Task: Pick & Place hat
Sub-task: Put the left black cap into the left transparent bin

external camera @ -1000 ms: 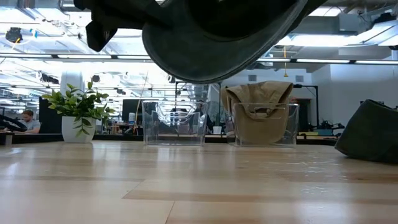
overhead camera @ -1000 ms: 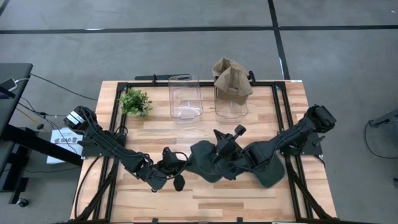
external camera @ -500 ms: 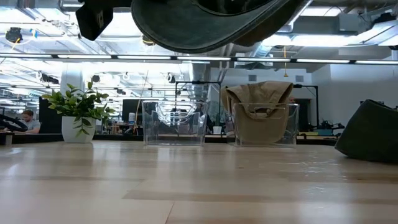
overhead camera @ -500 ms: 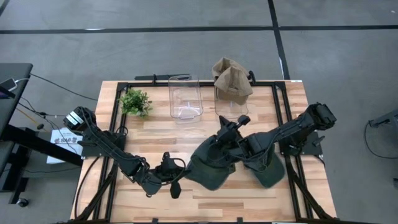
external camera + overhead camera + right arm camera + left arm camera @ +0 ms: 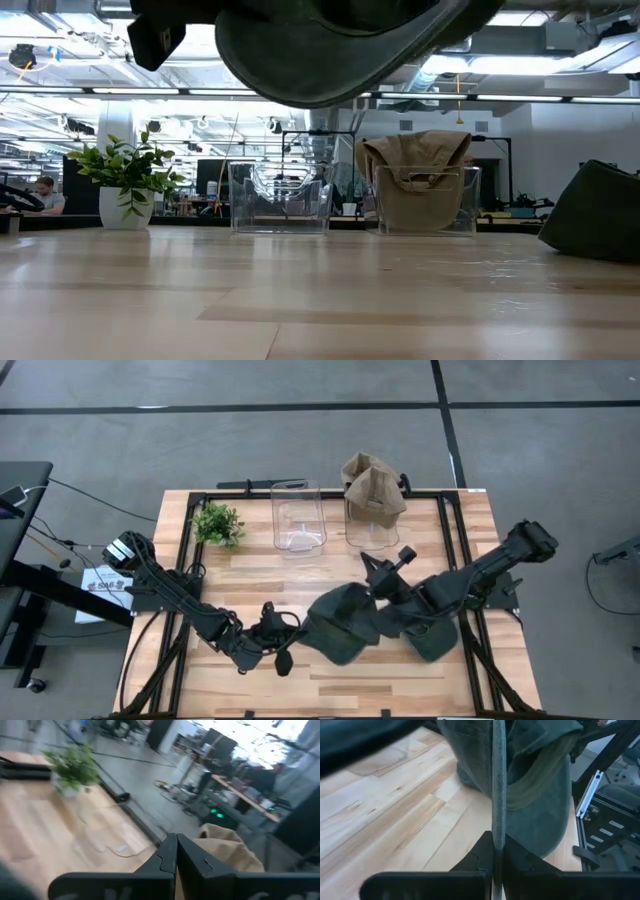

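A dark green hat [image 5: 345, 628] hangs clear of the wooden table between both arms. In the low view the hat [image 5: 330, 50] fills the top of the picture. My left gripper [image 5: 285, 650] is at its left side, shut on the brim. My right gripper [image 5: 380, 578] is over its right part, fingers shut [image 5: 172, 850] and pointing toward the far edge. A second dark hat [image 5: 438, 640] lies on the table near the right edge. A tan hat [image 5: 372, 482] is draped over the rim of the right-hand clear bin [image 5: 372, 532]. My left gripper [image 5: 496, 862] pinches the hat's brim edge [image 5: 498, 815] between its two fingers, coming level from the table's left. The thin edge runs straight out between the fingers, and the hat is off the table. My right gripper is shut on nothing. Its fingers point away from the hat, and no cloth shows between the fingertips in its wrist view.
An empty clear bin [image 5: 298, 518] stands at the far middle, beside the bin with the tan hat. A small potted plant [image 5: 217, 523] sits at the far left. Bare wood [image 5: 250, 575] lies below and left of the lifted hat.
My right gripper has moved toward the table's right and far edge, leaving the hat in my left gripper. The hat has risen a little and stayed clear of the table. My left gripper has shifted slightly toward the near edge, still shut on the brim.
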Controlling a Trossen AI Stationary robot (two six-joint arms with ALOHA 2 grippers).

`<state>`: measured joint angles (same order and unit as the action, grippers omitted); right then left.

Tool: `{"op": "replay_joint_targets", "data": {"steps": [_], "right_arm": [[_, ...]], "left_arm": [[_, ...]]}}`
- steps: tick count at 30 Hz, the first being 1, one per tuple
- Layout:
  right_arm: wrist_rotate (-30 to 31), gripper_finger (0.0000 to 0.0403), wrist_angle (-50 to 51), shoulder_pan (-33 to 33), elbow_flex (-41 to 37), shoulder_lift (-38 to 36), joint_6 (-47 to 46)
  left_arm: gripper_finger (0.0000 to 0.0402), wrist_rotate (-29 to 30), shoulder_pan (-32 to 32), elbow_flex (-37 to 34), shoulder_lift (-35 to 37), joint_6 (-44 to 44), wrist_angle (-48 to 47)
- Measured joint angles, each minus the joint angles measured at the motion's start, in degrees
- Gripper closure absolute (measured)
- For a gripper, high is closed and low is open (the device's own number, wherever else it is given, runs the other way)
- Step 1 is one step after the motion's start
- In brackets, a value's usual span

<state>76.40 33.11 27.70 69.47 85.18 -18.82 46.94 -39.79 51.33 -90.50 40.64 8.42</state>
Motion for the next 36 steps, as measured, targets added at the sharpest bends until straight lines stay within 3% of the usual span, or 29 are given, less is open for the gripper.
{"op": "replay_joint_targets", "data": {"steps": [6,15,24,30,36], "right_arm": [[-5.04,0.0403,-0.75,3.46,0.00,-4.38,-0.13],[-17.80,0.0391,-1.00,5.29,0.00,-9.32,-2.59],[-36.04,0.0261,-0.38,2.34,0.00,-9.00,-5.32],[-39.17,0.0188,4.67,1.51,-0.02,-9.47,-12.07],[-38.86,0.0169,12.60,2.86,0.02,-11.46,-22.23]], "left_arm": [[0.0389,0.07,0.48,0.00,0.00,0.02,-0.06],[0.0389,0.23,0.59,-0.02,0.00,-1.62,-0.22],[0.0389,2.36,0.81,-0.02,0.00,-7.27,-1.09],[0.0389,4.17,1.06,-0.02,0.00,-8.94,-1.09],[0.0389,9.44,2.46,-0.02,0.00,-7.61,-1.09]]}}
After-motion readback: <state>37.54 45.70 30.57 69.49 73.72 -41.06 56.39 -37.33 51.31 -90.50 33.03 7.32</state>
